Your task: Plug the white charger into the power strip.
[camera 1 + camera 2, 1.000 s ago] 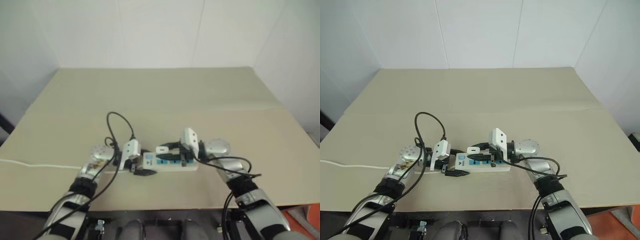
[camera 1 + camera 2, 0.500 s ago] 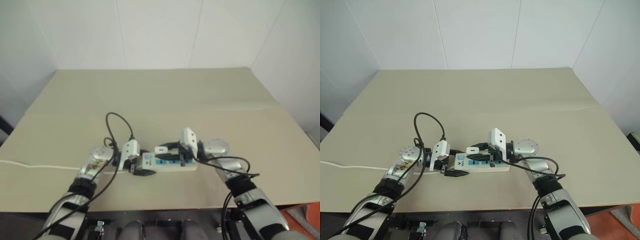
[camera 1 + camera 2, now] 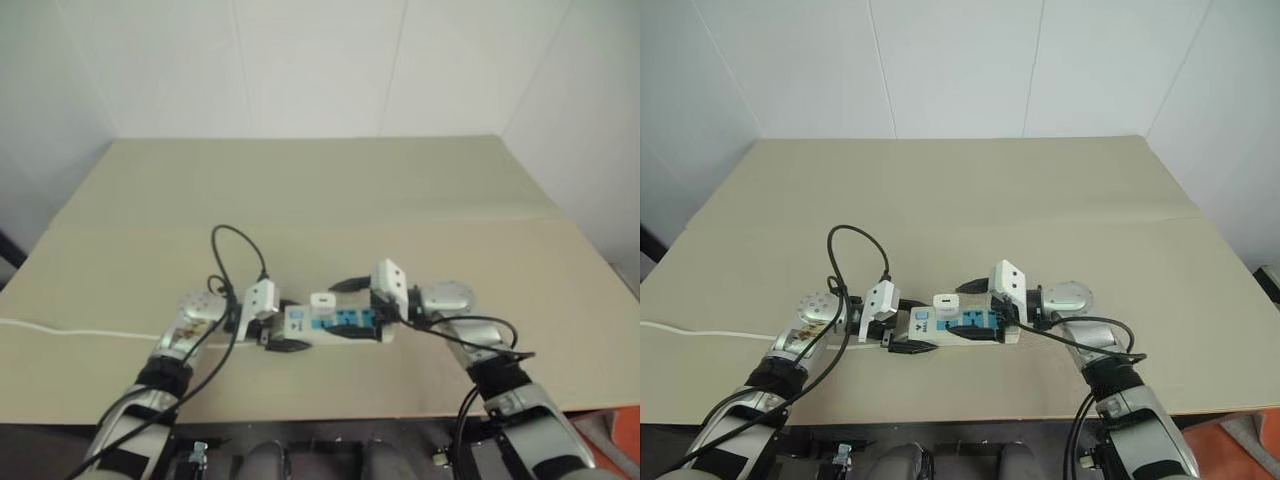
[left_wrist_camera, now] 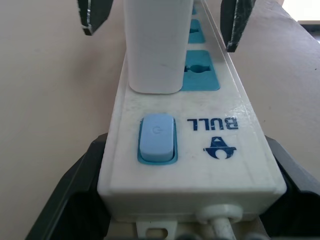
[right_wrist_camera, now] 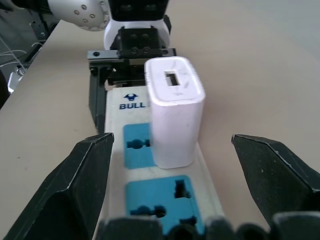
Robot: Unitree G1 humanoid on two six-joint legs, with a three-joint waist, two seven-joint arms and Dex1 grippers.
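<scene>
Looking straight down the strip (image 5: 165,200) from my right hand (image 5: 170,195), the charger (image 5: 175,112) stands upright in the socket nearest the switch (image 4: 157,137), between my two right fingers (image 5: 75,195) with clear space on either side. That hand is spread wide and grips nothing. The charger's body sits flush on the strip's face in both wrist views, so I judge it seated.

My left hand (image 3: 902,335) is at the other end, the switch end, with a black finger (image 4: 75,185) on each side of the strip there; the fingers look close against its sides, but I can't tell for sure whether they press it or stand just off it.

The strip's long axis runs across the table (image 3: 330,190), from one hand to the other, and the charger lies between them, nearer my left. Of what's left, I'd say only backing off: my right hand along the strip away from the charger, my left off the switch end past the cord (image 3: 80,331).
</scene>
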